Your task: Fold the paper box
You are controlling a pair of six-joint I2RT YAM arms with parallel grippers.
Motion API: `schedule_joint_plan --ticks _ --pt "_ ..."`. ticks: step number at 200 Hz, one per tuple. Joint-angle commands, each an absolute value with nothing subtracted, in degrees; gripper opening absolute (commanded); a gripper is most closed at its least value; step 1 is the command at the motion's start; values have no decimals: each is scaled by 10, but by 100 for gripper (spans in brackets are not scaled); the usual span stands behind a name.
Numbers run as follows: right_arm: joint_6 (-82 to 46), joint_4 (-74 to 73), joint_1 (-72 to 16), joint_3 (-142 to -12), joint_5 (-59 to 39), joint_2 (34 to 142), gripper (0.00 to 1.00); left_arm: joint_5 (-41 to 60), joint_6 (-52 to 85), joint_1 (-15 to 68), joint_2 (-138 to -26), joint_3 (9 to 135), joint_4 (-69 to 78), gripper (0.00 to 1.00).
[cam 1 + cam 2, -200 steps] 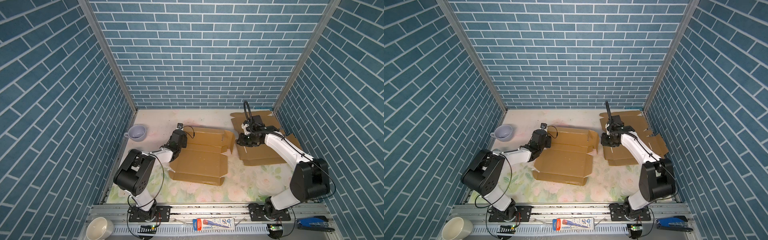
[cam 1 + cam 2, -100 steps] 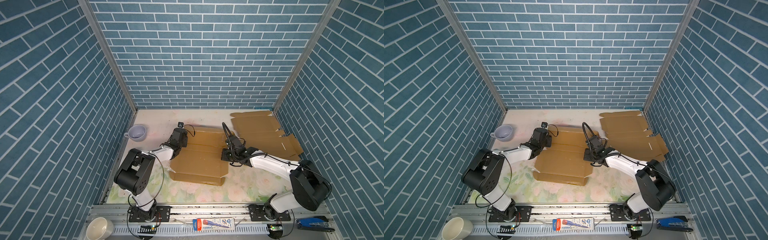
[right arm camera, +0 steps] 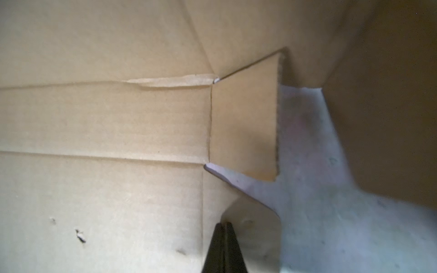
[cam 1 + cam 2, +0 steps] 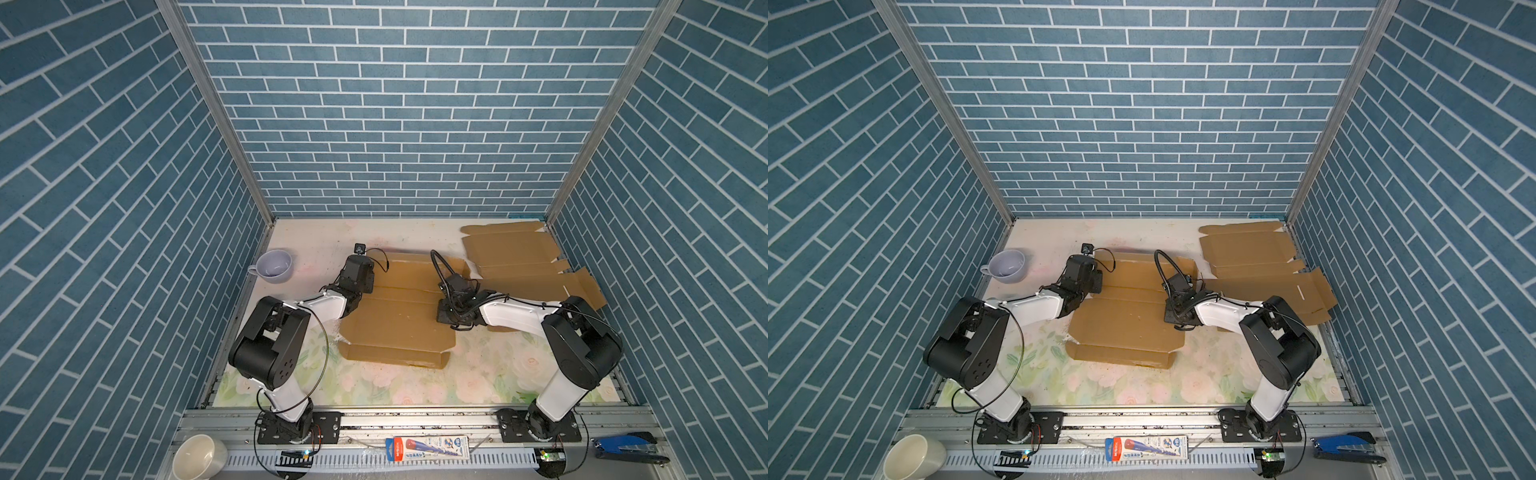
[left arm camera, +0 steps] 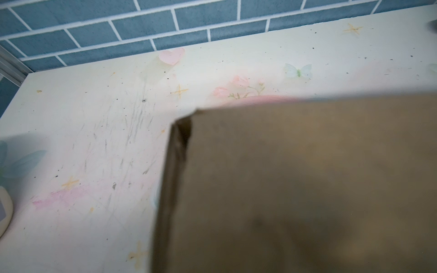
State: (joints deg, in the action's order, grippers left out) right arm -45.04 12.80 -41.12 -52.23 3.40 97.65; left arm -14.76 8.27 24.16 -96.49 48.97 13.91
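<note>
Right claw (image 3: 223,230), shut and empty, is down on the right edge of the cardboard box (image 4: 395,332). Left claw (image 4: 360,274) is closed at its left edge. Side flaps probably go up next.

Item: paper box (image 4: 395,328), a brown corrugated cardboard blank that I see mostly unfolded.
Place: centre of the tabletop (image 4: 415,386), with creases running from 9 to 3 o'clock.
Pose: the main panel lies flat, and I see the 6 o'clock flap (image 4: 395,358) tipped up along its crease.
3 o'clock edge: a small square tab (image 3: 243,123), slit on both sides.
Surface: a few small dents.
</note>
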Motion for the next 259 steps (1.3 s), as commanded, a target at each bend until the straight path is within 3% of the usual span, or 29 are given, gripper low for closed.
schedule_joint_plan --ticks 1,26,42,60,82,114,155,216,259 --pt "-420 132 -410 -512 -20 952 0 -134 74 245 -980 490 101 0" --pt "-309 163 -379 -557 -85 834 5 -131 74 241 -981 489 99 0" --pt "-278 195 -312 -582 -133 788 8 -127 76 241 -985 493 97 0" --pt "-252 224 -223 -598 -155 775 8 -126 77 241 -987 494 97 0" --pt "-200 252 -173 -647 -121 814 8 -127 77 240 -988 493 97 0" --pt "-135 255 -171 -721 -87 926 8 -118 88 236 -992 504 81 0" --pt "-103 243 -172 -744 -159 1007 8 -109 92 232 -995 513 61 0" --pt "-116 254 -188 -691 -293 980 7 -102 112 231 -998 526 46 0" --pt "-142 229 -227 -697 -307 976 7 -95 119 231 -1002 527 52 0"
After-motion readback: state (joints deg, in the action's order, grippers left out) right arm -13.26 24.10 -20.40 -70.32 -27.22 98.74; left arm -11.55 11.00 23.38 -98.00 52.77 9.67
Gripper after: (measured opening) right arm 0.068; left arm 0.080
